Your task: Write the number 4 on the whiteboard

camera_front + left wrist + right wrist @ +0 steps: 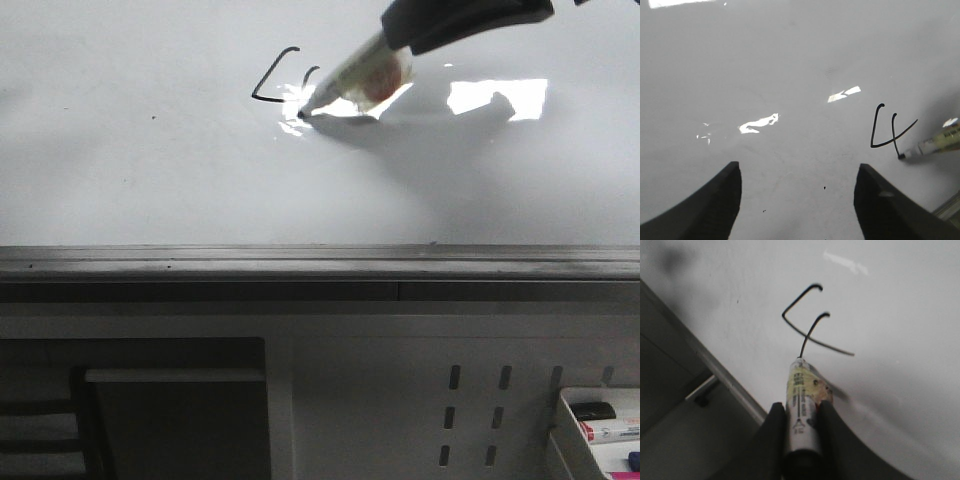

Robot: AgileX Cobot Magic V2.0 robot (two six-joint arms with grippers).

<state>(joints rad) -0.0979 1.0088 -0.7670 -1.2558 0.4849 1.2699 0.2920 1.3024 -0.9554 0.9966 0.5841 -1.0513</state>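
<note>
A black hand-drawn number 4 (278, 82) stands on the whiteboard (150, 170): an angular hook and a short vertical stroke. It also shows in the left wrist view (887, 130) and the right wrist view (810, 330). My right gripper (801, 407) is shut on a marker (802, 405), whose tip touches the board at the lower end of the vertical stroke (302, 115). The marker's tip also shows in the left wrist view (927, 146). My left gripper (797, 172) is open and empty over bare board, to the left of the number.
A grey metal ledge (320, 262) runs along the board's lower edge. A white tray (600, 425) with markers stands at the lower right, below the ledge. Bright light reflections (497, 97) lie on the board beside the marker.
</note>
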